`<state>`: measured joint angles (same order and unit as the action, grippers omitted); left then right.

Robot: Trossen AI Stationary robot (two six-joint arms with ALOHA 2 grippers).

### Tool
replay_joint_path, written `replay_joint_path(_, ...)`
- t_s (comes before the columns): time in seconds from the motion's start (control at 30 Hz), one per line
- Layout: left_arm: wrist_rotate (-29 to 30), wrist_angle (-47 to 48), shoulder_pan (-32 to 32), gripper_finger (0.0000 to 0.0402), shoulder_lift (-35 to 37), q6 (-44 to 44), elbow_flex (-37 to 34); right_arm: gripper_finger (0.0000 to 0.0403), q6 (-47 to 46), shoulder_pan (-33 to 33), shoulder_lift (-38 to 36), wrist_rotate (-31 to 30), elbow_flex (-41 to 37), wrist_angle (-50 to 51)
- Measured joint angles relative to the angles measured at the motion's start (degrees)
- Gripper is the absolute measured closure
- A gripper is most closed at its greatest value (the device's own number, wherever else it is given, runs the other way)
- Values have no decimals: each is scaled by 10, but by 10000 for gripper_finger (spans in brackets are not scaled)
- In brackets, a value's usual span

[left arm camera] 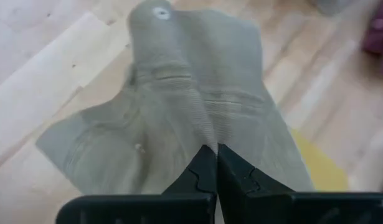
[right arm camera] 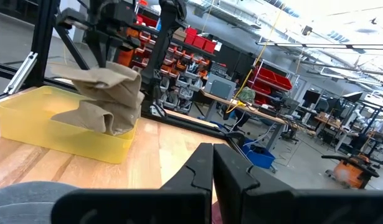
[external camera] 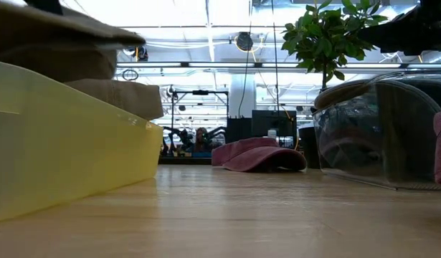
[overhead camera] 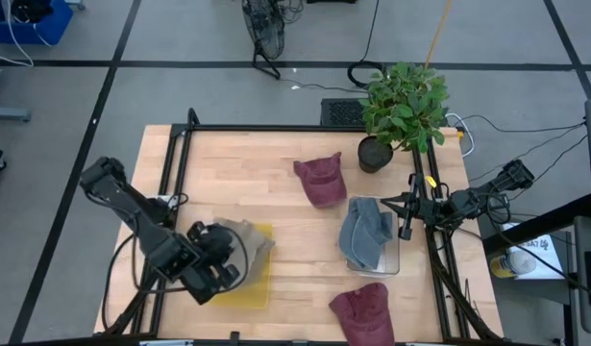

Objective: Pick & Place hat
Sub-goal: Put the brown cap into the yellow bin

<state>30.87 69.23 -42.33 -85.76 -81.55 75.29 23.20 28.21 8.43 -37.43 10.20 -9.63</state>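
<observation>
1. The left gripper [overhead camera: 218,264] was found at the near left of the table [overhead camera: 266,183], above a yellow bin [overhead camera: 252,288].
2. Its fingers [left arm camera: 203,171] were seen pressed together, clenched on the fabric of a khaki hat [left arm camera: 191,106], which hung from them in folds.
3. From the right wrist view, the khaki hat [right arm camera: 110,96] was seen draped partly inside the yellow bin [right arm camera: 60,127], with its upper part held up above the bin's rim.
4. In the low view, the yellow bin [external camera: 62,143] filled the left foreground, and khaki fabric [external camera: 120,93] was seen over its edge.
5. The right gripper [overhead camera: 407,207] was held at the right side of the table, just beside a clear bin [overhead camera: 396,259].
6. Its fingers [right arm camera: 207,168] were seen closed against each other with nothing between them.
7. A grey-blue hat [overhead camera: 364,235] was seen lying in the clear bin.
8. A maroon hat [overhead camera: 321,180] lay on the table at the far centre, well apart from both bins; it was also visible in the low view [external camera: 259,155].
9. A second maroon hat [overhead camera: 364,312] lay at the near edge of the table, near the clear bin.
10. A potted plant [overhead camera: 401,111] stood at the far right corner of the table.
</observation>
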Motion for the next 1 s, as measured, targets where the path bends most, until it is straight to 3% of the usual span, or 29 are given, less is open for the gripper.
replay_joint_path(0.37,-98,-2,46,398,-57,-6,0,403,7,0,0,0,0,-23)
replay_joint_path(0.7,-139,-76,52,398,-89,41,0,403,38,0,0,0,0,-39)
replay_joint_path(1.0,-150,-78,52,345,-89,45,0,403,47,0,0,0,0,-52)
